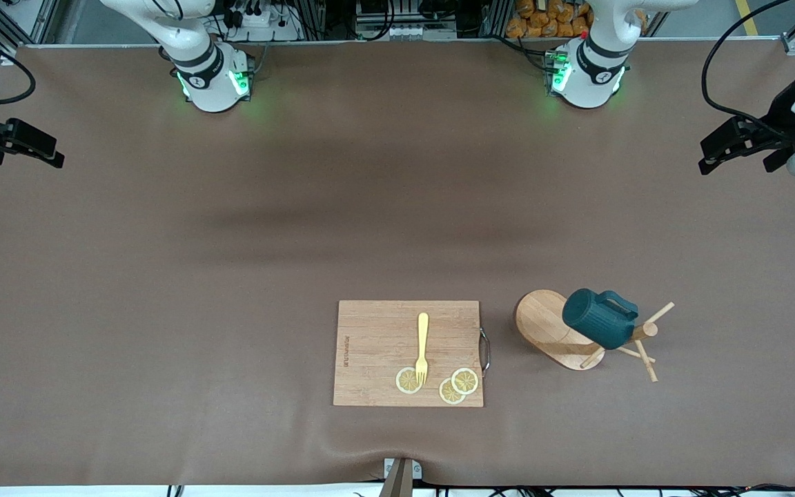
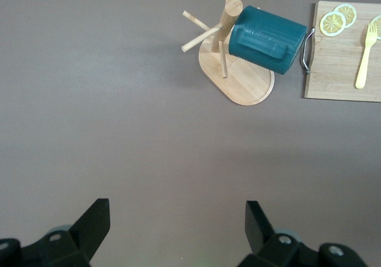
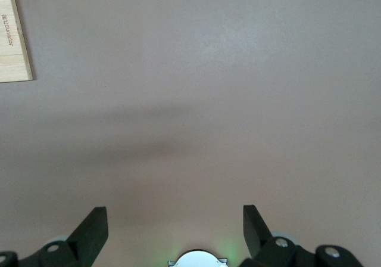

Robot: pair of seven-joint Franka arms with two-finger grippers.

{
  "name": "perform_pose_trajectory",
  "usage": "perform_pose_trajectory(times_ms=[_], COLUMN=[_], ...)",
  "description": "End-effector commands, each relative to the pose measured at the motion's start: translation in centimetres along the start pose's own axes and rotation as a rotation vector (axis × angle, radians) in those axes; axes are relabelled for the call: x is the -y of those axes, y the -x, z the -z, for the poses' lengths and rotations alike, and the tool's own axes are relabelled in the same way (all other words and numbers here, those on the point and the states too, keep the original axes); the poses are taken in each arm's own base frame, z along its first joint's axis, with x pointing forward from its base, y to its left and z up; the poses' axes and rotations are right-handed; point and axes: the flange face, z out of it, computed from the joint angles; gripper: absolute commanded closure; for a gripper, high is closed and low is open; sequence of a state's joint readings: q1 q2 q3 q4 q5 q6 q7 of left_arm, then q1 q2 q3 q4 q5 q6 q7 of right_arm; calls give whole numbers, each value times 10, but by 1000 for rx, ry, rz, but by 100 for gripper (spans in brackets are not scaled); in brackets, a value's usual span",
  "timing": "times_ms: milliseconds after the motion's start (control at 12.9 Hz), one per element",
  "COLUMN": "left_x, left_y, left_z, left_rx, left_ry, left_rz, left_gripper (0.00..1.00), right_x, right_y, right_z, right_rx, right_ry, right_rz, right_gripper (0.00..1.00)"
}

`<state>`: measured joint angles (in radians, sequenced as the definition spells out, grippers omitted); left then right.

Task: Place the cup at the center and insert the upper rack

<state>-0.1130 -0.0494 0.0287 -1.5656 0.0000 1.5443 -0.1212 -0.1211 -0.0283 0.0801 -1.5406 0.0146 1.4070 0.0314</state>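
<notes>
Where the high front camera looks down on the brown table (image 1: 232, 262), the upper rack (image 1: 553, 331) stands toward the left arm's end, its oval base flat and its pegs crossing near the top of the post. The cup (image 1: 601, 319) hangs tilted on the rack, handle uppermost, above the base. Just beside the rack, toward the table's middle, lies a wooden cutting board (image 1: 377, 345) bearing a yellow fork (image 1: 423, 345) and three lemon slices (image 1: 458, 385); the fork's tines rest on one slice. The left gripper (image 1: 732, 148) hovers over the table's edge at the left arm's end, the right gripper (image 1: 21, 145) over the edge at the right arm's end; both arms wait.

Left wrist view: the left gripper (image 2: 177, 225) has its fingers (image 2: 95, 222) spread wide, holding nothing, over bare table. The rack (image 2: 238, 79), the cup (image 2: 268, 37) and the board (image 2: 339, 64) appear farther off.

Right wrist view: the right gripper (image 3: 175, 225) likewise stands wide apart and unladen over bare table, with one corner of the board (image 3: 15, 40) at the margin.
</notes>
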Motion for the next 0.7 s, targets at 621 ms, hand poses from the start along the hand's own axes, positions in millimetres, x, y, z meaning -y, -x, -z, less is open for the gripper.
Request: perform_pose_trajectory(times_ms=[621], left_x=[4], left_y=[0], left_z=[9], left_rx=[2], left_ry=[-16], left_rz=[-15], left_gripper=[0], right_x=[-2], right_y=[9], right_z=[3], right_rx=[-3], right_ry=[12], right_rz=[-6], right_gripper=[0])
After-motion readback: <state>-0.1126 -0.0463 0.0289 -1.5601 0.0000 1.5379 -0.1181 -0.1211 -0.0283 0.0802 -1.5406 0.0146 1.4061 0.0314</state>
